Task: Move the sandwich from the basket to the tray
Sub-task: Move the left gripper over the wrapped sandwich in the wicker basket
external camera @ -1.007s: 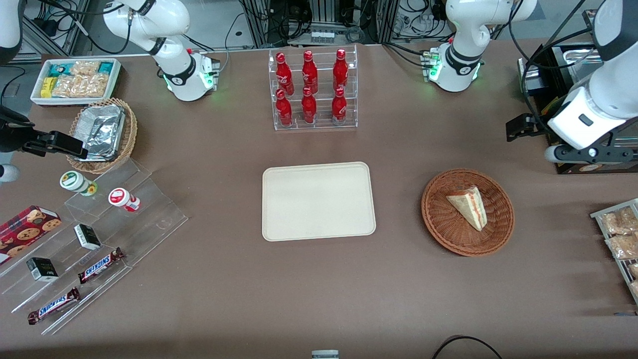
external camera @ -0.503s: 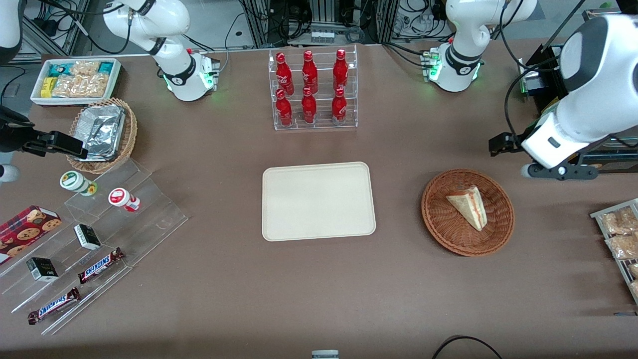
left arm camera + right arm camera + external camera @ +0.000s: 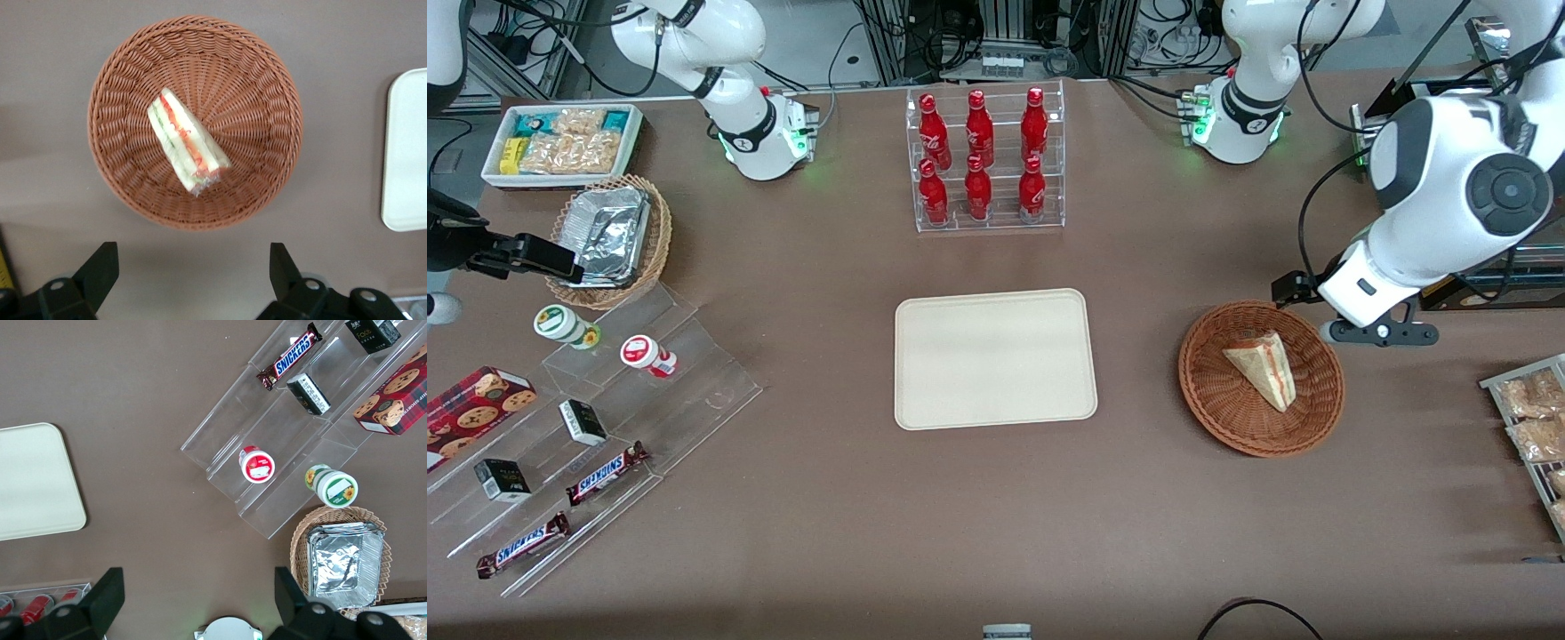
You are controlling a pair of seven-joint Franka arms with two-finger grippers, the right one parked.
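Here the sandwich [image 3: 1263, 366] lies on its side in the basket [image 3: 1209, 396], a pale wedge whose red and green filling edge shows plainly in the left wrist view [image 3: 187, 141], where it rests near the middle of the woven bowl [image 3: 260, 100] with its narrow tip toward the rim. The basket sits on the brown table [image 3: 996, 516] toward the working arm's end, well apart from the tray [image 3: 925, 409], which lies flat at the table's middle and carries nothing; one rounded end of the tray [image 3: 407, 147] also shows in the left wrist view. The gripper [image 3: 1352, 331] hangs above the table just beside the basket's rim, on the side farther from the front camera, not touching basket or sandwich. Its two dark fingers [image 3: 100, 270] stand spread wide apart with nothing between them, the basket showing whole past their tips. Farther from the front camera than the tray stands a clear rack of red bottles [image 3: 983, 160]. Toward the parked arm's end lie a tan wicker basket with foil containers [image 3: 609, 236], a white bin of snacks [image 3: 560, 142], and clear stepped shelves [image 3: 685, 391] holding two small cups, small boxes and chocolate bars [image 3: 605, 473].
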